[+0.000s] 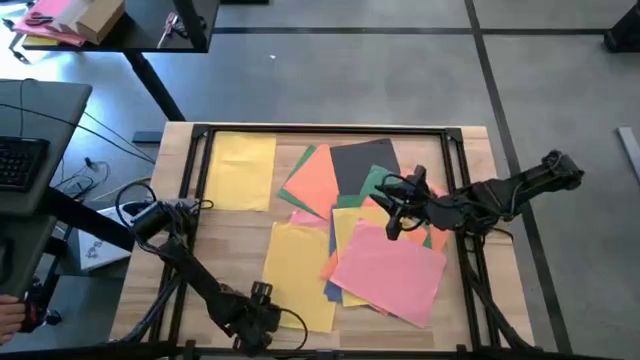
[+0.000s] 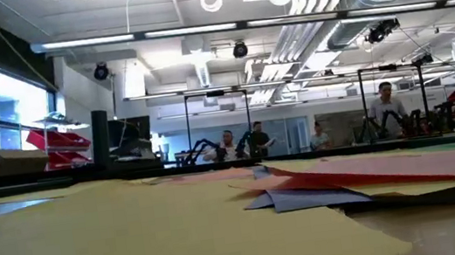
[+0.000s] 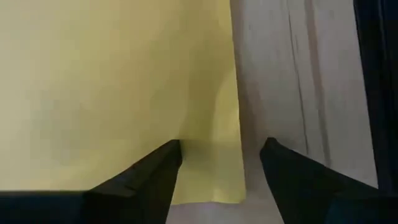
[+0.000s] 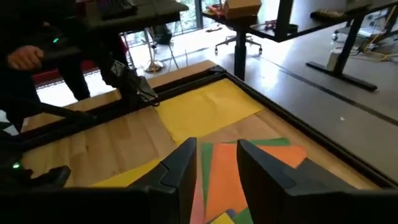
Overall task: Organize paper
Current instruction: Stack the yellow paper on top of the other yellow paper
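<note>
Wooden table (image 1: 230, 235), left jaws (image 3: 217, 163) low, open, perhaps touching yellow paper (image 3: 112, 87)

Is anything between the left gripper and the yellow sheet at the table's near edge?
Nothing visible. The left gripper is open and right over the corner of the yellow sheet, with its fingers straddling the sheet's edge and only bare table beside it.

No text, label or number is legible.

Robotics lab: exposed ducts (image 2: 317, 1), desks (image 1: 130, 25)
</note>
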